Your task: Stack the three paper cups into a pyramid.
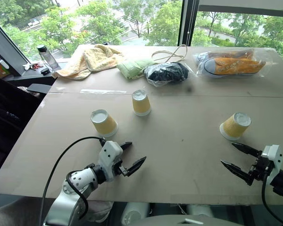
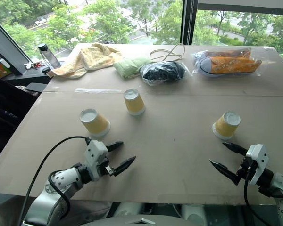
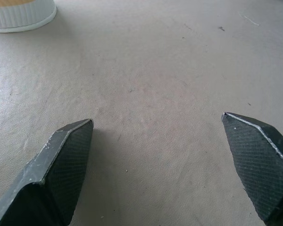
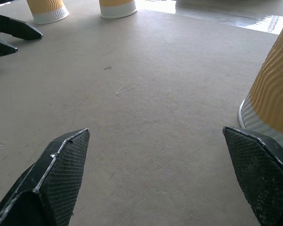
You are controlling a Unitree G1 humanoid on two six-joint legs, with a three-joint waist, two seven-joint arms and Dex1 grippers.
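Three paper cups stand upside down on the big brown table (image 1: 188, 155), each with its white rim on the table and its white base up, so nothing can be seen inside them. The left cup (image 1: 104, 123) is near the left gripper (image 1: 128, 156), just past its fingers. The middle cup (image 1: 141, 102) stands a bit farther back, close to the left cup but not touching it. The right cup (image 1: 235, 125) stands alone, well apart from the other two, just past the right gripper (image 1: 234, 156). No cup sits on top of another, so there is no pyramid yet. There are two grippers, and both have their black fingers spread wide with nothing between them. Both hang low over the bare table near the front edge. At the far side of the table lie other things in a row: one yellow towel (image 1: 92, 59), one green cloth (image 1: 134, 67), one clear bag with something black in it (image 1: 167, 73), and one clear bag with orange shoes in it (image 1: 233, 62). A thin cord (image 1: 172, 53) loops behind the black bag. One water bottle (image 1: 47, 57) stands off the table at the far left. Nothing lies on the table between the grippers and the cups.
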